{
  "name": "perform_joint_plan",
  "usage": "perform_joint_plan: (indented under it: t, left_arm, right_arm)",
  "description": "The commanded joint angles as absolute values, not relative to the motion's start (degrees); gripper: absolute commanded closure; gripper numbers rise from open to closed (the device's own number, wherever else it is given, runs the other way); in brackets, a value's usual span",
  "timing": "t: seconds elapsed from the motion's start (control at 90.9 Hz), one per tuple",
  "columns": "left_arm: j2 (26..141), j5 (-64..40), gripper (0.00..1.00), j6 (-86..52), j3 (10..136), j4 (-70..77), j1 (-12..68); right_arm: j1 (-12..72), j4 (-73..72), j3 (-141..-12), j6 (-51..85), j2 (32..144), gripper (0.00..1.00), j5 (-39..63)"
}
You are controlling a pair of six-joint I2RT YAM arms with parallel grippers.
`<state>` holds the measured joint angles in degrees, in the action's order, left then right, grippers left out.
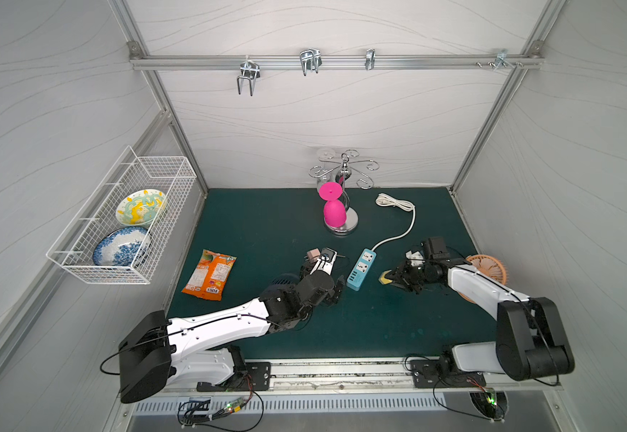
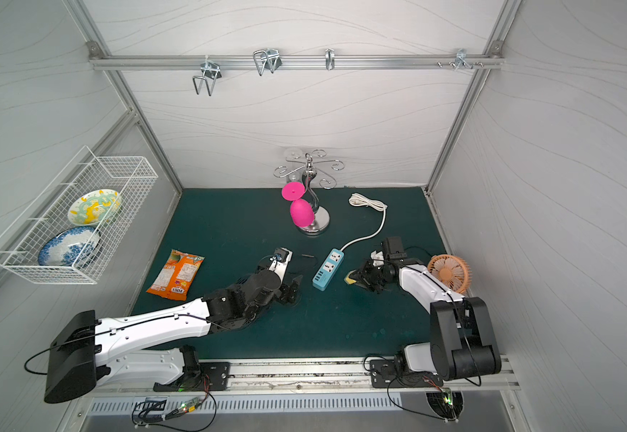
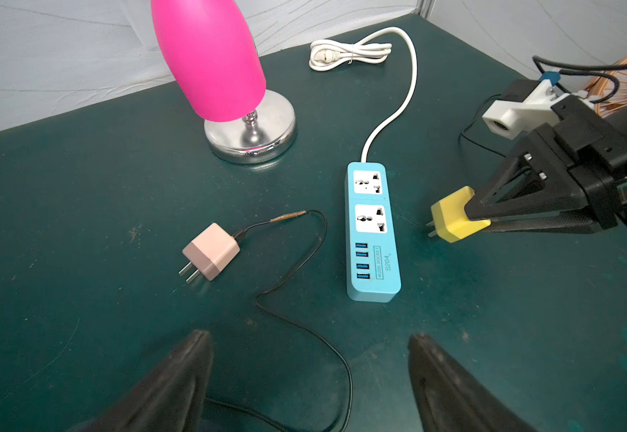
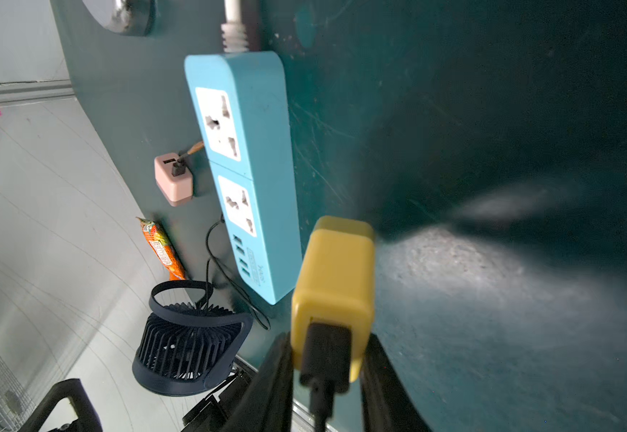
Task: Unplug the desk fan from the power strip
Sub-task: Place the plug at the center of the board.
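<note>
The power strip (image 1: 361,270) lies flat near the middle of the green worktop (image 1: 267,329), its white cord (image 3: 414,74) curling away to the far side, and both of its white socket faces are bare in the left wrist view. The right gripper (image 3: 478,215) is clamped on a yellow plug adapter (image 3: 448,213), which sits just right of the strip's near end, apart from it, its two prongs pointing at the strip (whether it touches the worktop I cannot tell). A black cable (image 4: 325,374) is plugged into its back. The left gripper (image 3: 308,338) hangs with its jaws spread wide and nothing between them, on the near side, left of the strip. A pink adapter (image 3: 211,251) lies on its side left of the strip, prongs free, with a thin black lead (image 3: 324,226) looping from it. A peach fan (image 1: 486,267) stands at the right behind the right arm, and a dark blue fan (image 4: 188,344) sits by the left arm
</note>
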<state>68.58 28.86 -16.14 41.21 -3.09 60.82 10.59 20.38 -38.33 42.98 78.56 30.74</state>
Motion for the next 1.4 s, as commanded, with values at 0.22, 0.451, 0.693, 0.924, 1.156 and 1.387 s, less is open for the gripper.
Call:
perform_joint_plan:
  t: [0.22,0.451,0.693,0.924,1.156,1.387]
  left_arm:
    - [67.7,30.4,0.13,-17.8,41.4,-3.0,61.1]
    - [68.7,30.3,0.13,-19.2,41.7,-3.2,61.0]
    - [67.9,31.4,0.13,-18.7,43.0,-5.1,61.0]
    - [65.4,27.1,0.05,-20.8,46.7,-11.3,55.4]
    - [64.2,29.4,0.0,-15.5,53.1,-15.6,49.0]
    - [64.6,18.7,0.0,-15.2,58.4,-19.4,30.7]
  right_arm:
    - [10.7,17.8,-36.5,41.6,81.3,0.77,31.7]
    - [10.7,23.4,-37.5,40.4,76.7,0.43,29.7]
    - [10.7,30.3,-38.5,37.4,71.2,0.39,31.7]
    - [10.3,40.8,-43.9,33.3,63.1,0.27,28.7]
    - [8.3,44.7,-58.0,32.5,64.3,0.01,17.7]
    - [3.8,44.3,-67.4,31.7,71.6,0.01,1.4]
